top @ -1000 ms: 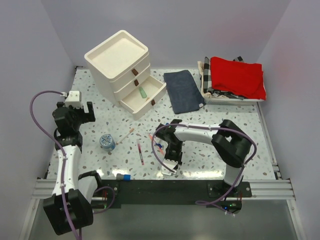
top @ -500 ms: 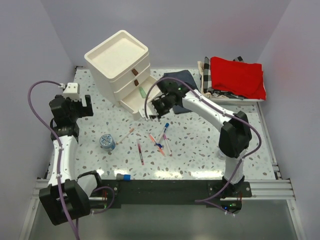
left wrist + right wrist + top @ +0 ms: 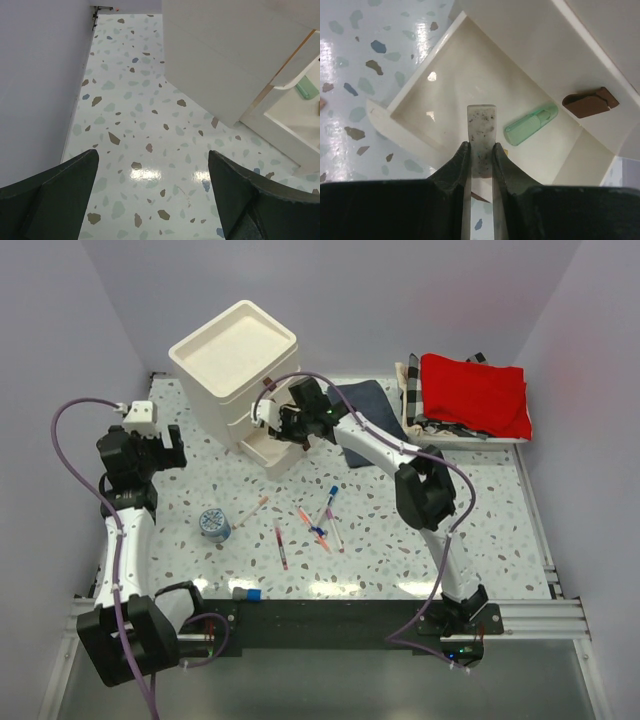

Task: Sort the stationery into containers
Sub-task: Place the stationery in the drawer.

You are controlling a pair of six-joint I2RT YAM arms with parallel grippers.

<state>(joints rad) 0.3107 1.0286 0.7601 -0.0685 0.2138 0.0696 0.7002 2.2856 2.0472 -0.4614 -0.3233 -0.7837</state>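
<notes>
**Right arm** [image 3: 380,445]: a second ago it was folded low over the front of the desk [image 3: 400,550], beside the loose pens [image 3: 322,522]. Half a second ago it had reached the drawer front. It now stretches across to the cream drawer unit [image 3: 215,400], with its wrist over the pulled-out bottom drawer [image 3: 445,75]. The right jaws are clamped on a flat speckled white piece [image 3: 481,132], held above the drawer floor and not touching it.

**Drawer contents:** the mint-green eraser [image 3: 531,123] lies inside near the back wall, just beside the held piece, as before.

**Left arm** [image 3: 128,530]: it has drifted slightly toward the back wall. The left jaws remain wide apart and hold nothing, above bare desk beside the unit's side wall.

**Desk items, unmoved:**
- The blue-white roll [image 3: 214,524].
- The pink pen [image 3: 252,510].
- The red pen [image 3: 281,548].
- The blue-capped stick [image 3: 247,592], near the front edge.
- The blue-capped pen [image 3: 331,495], now in plain view with the arm gone from above it.

**Background:** the dark blue cloth [image 3: 378,398] is partly hidden by the arm. The checkered basket [image 3: 412,415] holds the red cloth [image 3: 472,390].
</notes>
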